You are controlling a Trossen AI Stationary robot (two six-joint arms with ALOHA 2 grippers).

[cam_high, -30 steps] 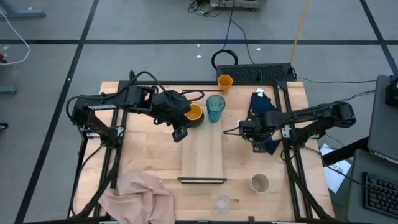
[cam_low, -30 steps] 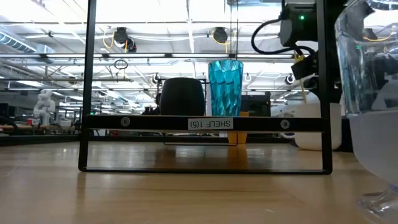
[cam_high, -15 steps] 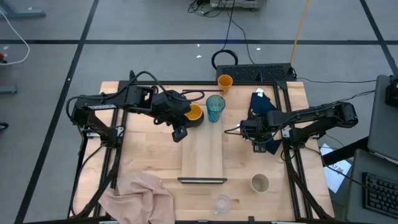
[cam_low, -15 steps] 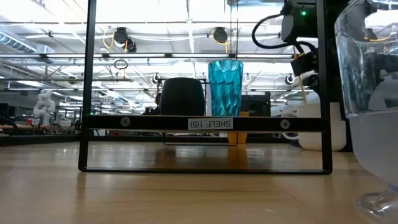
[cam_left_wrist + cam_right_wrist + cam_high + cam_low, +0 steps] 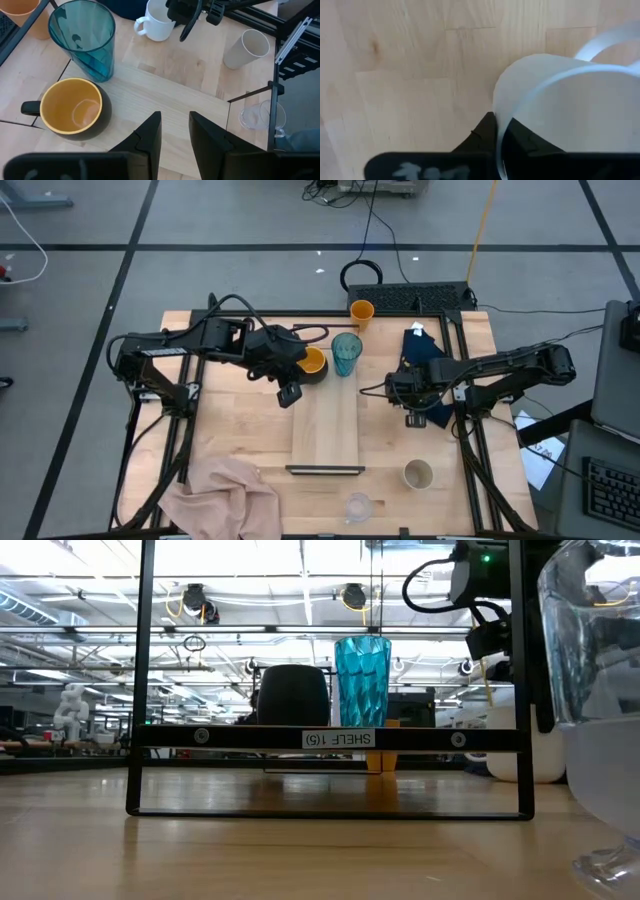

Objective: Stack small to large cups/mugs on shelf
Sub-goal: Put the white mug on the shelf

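A: Any readable text?
B: Low view, dark rail of the long pale wood shelf board [image 5: 325,430] has a white label reading "SHELF 1(5)" [image 5: 336,739]. Nothing else legible.

A: Surface and room?
B: Light wooden butcher-block tabletop [image 5: 240,430] in a dark frame, grey floor with black tape lines, cables and a black keyboard [image 5: 415,297] behind it. Crumpled pink cloth [image 5: 225,492] at the near left corner. Low view looks into a big lab hall with ceiling lights.

A: Cups?
B: Tall translucent teal tumbler [image 5: 346,354] stands on the shelf's far end. Dark mug with orange-yellow inside [image 5: 312,364] sits just left of it, at the shelf's far left corner. Small orange cup [image 5: 361,312] at the table's far edge. Beige cup [image 5: 418,474] near right of the shelf's front end, tiny clear glass [image 5: 358,506] at the near edge.

A: Right claw?
B: Right gripper [image 5: 415,405] is right of the shelf, clamped on the rim of the white handled mug [image 5: 570,110]; one finger [image 5: 482,135] sits outside the wall, mug still on the wood in the low view.

A: Left?
B: Left gripper [image 5: 289,394] hovers just beside the dark mug, fingers [image 5: 147,137] parted, holding nothing.
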